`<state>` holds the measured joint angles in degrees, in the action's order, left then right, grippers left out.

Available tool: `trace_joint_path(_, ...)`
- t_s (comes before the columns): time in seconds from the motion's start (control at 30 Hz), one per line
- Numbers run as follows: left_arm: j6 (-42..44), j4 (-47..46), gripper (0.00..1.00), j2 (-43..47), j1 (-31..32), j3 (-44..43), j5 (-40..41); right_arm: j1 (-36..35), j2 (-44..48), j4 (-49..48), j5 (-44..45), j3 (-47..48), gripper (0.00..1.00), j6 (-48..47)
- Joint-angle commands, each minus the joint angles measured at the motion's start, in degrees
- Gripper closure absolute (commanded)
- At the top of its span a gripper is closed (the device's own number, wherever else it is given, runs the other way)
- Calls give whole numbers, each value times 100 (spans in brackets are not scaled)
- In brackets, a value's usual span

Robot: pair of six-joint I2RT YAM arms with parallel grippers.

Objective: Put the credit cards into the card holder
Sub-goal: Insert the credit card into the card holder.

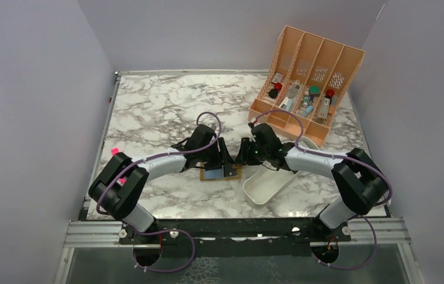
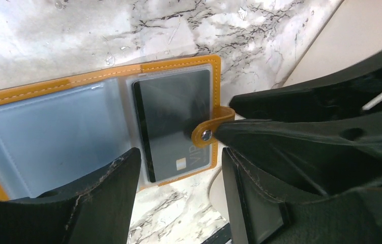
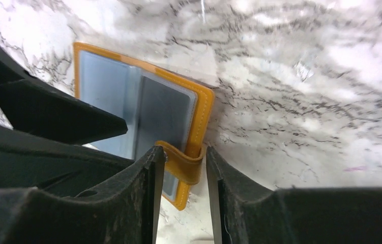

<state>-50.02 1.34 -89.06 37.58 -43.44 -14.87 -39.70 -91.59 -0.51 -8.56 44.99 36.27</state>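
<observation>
1. A white marble surface [image 1: 166, 112] with grey walls around it.
2. The left gripper [image 2: 178, 157], fingers spread and empty, hovers over the card holder [image 2: 92, 127].
3. The right gripper [image 3: 183, 151] straddles the strap [image 3: 186, 168]; whether it is pinching or has released, I cannot tell.
4. The card holder lies open, mid-surface toward 6 o'clock.
5. One credit card [image 2: 173, 122] sits sleeved at its 3 o'clock side.
6. The strap is probably best held aside, keeping the holder flat.

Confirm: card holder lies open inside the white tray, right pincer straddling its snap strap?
Wrong place. The card holder lies open on the marble table, beside the white tray, not inside it; the top external view shows this. The rest holds: the right pincer straddles the snap strap.
</observation>
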Motion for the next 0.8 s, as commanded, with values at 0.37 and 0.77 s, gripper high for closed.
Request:
trace_joint_path(0.37, 705, 777, 35, 547, -5, -424, 238, 20, 1523, 1866, 2381, 647, 46, -2253)
trace_joint_path(0.77, 1329, 1741, 4, 1510, -14, -715, 308, 70, 2446, 2658, 3977, 432, 46, -4120)
